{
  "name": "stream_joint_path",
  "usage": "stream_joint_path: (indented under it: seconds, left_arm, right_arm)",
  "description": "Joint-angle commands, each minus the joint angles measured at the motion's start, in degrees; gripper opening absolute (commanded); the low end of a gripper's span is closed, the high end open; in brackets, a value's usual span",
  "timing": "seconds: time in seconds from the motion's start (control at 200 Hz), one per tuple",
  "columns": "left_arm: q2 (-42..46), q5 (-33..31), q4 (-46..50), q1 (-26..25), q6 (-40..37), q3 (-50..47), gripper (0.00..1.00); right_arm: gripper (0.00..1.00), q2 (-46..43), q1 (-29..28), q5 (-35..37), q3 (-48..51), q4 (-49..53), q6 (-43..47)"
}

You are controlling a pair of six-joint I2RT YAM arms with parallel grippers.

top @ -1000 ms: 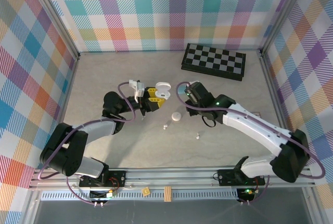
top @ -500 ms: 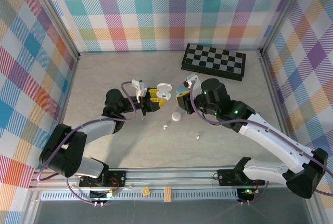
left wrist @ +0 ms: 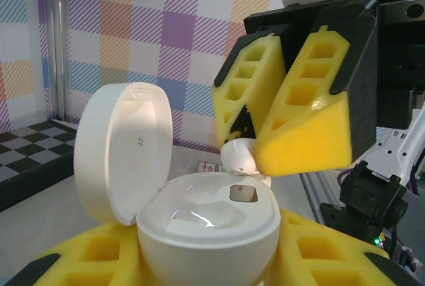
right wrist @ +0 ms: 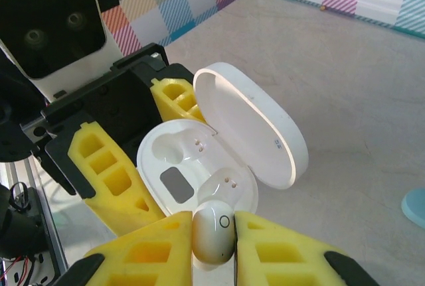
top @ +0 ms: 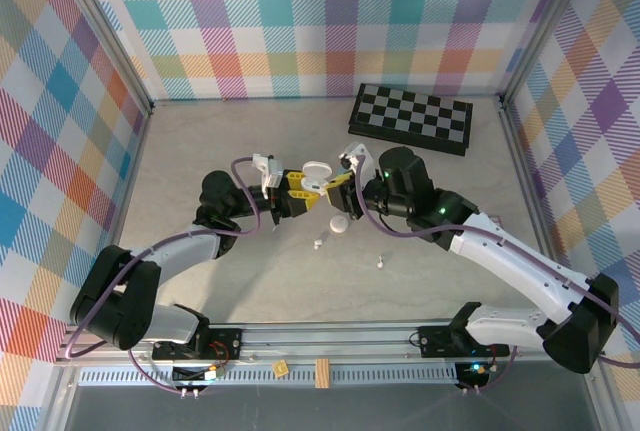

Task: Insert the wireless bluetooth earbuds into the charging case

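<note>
We're looking down into a box of plaid: the back wall (top: 330, 21) at twelve o'clock, the left wall (top: 50, 151) at nine, the right wall (top: 600, 131) at three, all pastel checks of teal, purple, orange and yellow. A metal post (top: 112, 46) stands at eleven o'clock, another post (top: 546, 36) at one. The pale tabletop (top: 220, 131) is evenly lit with soft shadows, and at six we see an aluminium rail (top: 330, 334) along its near edge.

case (right wrist: 199, 156) white | earbud (right wrist: 212, 233) white | fingers (left wrist: 305, 133) yellow | chessboard (top: 410, 118) black-grey checks
</note>
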State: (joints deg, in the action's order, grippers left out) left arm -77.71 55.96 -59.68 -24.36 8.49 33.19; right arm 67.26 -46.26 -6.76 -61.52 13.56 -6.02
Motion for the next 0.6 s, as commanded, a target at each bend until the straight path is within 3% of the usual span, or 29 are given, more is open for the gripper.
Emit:
stream_joint_path:
  seconds: [0.0,0.595]
  left_arm:
    - [2.0,1.41,-1.81,-0.69,-2.17,-0.31,0.34]
    - [2.04,0.33,-1.99,-0.69,-3.16,-0.45,0.34]
  right_arm:
    - [0.2,0.26,-0.41,-1.67,-1.93,-2.39,1.13]
    - [0.19,-1.65,-0.43,0.96,-3.26,-0.17,2.49]
